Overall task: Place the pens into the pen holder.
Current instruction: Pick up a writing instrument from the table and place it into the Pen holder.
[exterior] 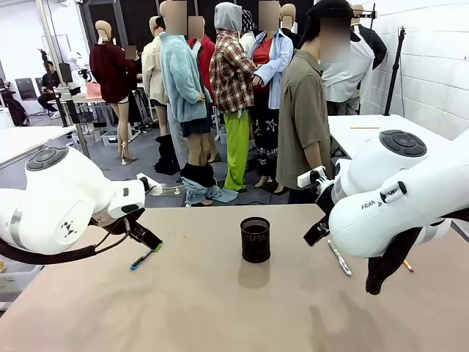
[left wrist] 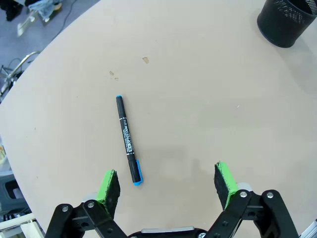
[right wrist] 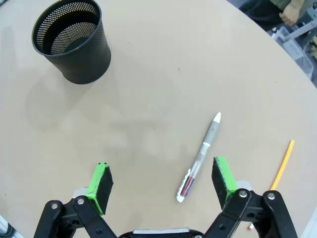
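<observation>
Front view, across the shared table: the pen holder [exterior: 255, 240], a black mesh cup, stands upright near the middle of the table [exterior: 220, 315] with nothing rising above its rim. My right wrist view looks down into it and finds it bare.

All three pens lie flat on the tabletop, none touching the holder. By my reckoning the job is at its very start, with three pick-ups and three drops left to do.

The dark marker [left wrist: 129, 140] lies well off to the holder's left, just ahead of my left gripper [left wrist: 166, 181] and nearer its left-hand pad than the other. The silver-white pen [right wrist: 200, 158] lies on the holder's right, just ahead of my right gripper [right wrist: 161, 181]. Its coloured end points back toward me, close inside the right-hand pad. The orange pencil [right wrist: 283, 165] lies farther out, beyond that pad and apart from the pen.

Both my sets of jaws stand wide apart and hold nothing, green pads clear of the pens. Each gripper hangs above the pen nearest it, so I judge either arm could open the work with a short descent.

A person [exterior: 304, 117] stands at the far edge, turned side-on, with no hand over the table.
</observation>
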### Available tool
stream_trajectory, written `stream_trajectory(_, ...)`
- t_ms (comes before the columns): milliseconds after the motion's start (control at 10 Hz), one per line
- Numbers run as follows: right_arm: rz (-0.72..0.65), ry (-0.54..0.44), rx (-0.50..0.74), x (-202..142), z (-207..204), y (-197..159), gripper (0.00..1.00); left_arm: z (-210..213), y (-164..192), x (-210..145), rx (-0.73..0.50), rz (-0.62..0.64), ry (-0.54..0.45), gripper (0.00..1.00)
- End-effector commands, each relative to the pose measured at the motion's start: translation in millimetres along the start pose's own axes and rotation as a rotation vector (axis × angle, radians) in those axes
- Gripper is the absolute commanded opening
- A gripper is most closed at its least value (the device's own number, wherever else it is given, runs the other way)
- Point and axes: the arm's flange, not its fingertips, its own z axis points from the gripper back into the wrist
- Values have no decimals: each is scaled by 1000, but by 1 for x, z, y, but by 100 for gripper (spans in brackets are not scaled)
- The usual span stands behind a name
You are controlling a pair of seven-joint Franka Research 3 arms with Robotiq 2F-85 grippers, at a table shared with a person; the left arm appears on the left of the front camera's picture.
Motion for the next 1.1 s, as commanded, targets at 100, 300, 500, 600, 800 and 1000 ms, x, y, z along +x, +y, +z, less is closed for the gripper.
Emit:
stream_trajectory(100,-42,32,-17,3,7,-14,100,1,1,1,1,3,-4,100)
stream_trajectory(300,-109,70,-40,9,15,-48,100,1,1,1,1,3,-4,100)
stream_trajectory(500,-190,158,-62,6,11,-87,100,1,1,1,1,3,-4,100)
stream_trajectory(600,-227,206,-50,3,5,-110,100,1,1,1,1,3,-4,100)
stream_trajectory(800,-299,309,-56,-7,-10,-154,100,1,1,1,1,3,-4,100)
stream_trajectory(1000,-378,357,-44,-21,-25,-182,100,1,1,1,1,3,-4,100)
